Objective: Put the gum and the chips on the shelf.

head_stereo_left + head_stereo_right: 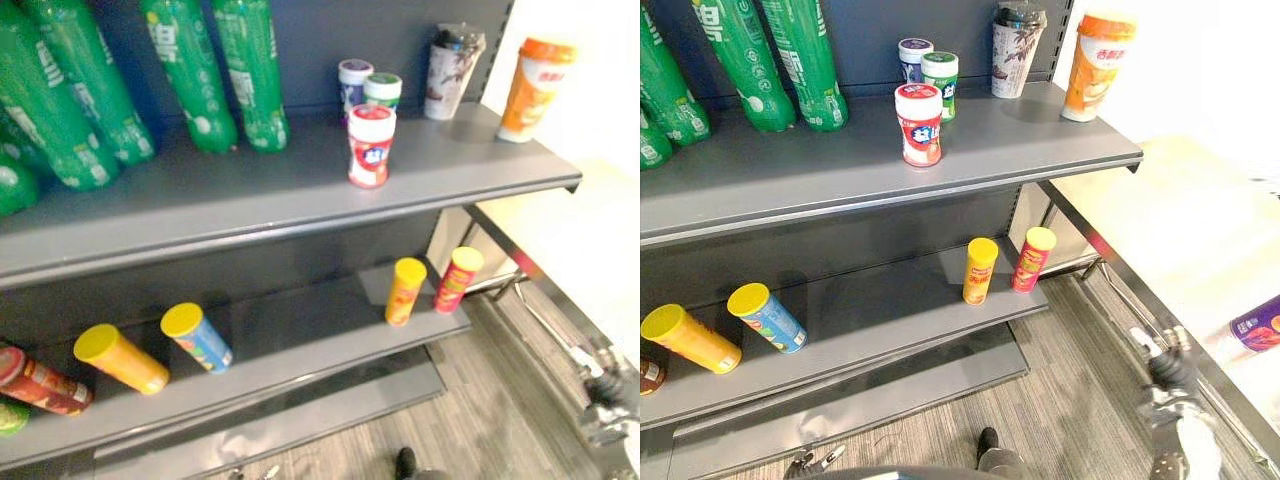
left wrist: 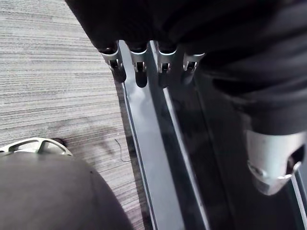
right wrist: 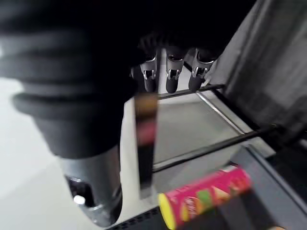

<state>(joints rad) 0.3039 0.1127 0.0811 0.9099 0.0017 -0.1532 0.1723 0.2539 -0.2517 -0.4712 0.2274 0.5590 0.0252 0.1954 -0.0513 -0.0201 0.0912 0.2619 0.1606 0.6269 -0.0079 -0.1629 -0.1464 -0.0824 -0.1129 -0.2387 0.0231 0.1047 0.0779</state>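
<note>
Gum: red-and-white gum bottle (image 1: pixel 919 124) upright near the front edge of the upper shelf (image 1: pixel 1040 140); 2 more gum bottles, purple-lidded (image 1: pixel 914 58) and green-lidded (image 1: pixel 939 82), just behind it.
Chips: yellow can (image 1: pixel 980 270) and red can (image 1: pixel 1033 258) side by side at the right end of the lower shelf (image 1: pixel 890 310); blue can (image 1: pixel 767 317) and second yellow can (image 1: pixel 690 340) far to the left.
Right hand (image 1: pixel 1168 368): low at the right, beside the pale table (image 1: pixel 1160 220), fingers slack, empty.
Left hand (image 2: pixel 139 72): fingers relaxed, holding nothing, above the shelf base.
Upper shelf, other: green bottles (image 1: pixel 780 60) left; orange cup (image 1: pixel 1090 65) right.

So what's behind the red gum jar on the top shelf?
Behind the red jar stand two more jars, a purple-lidded jar and a green-lidded jar. Their lower parts are partly covered by it.
</note>
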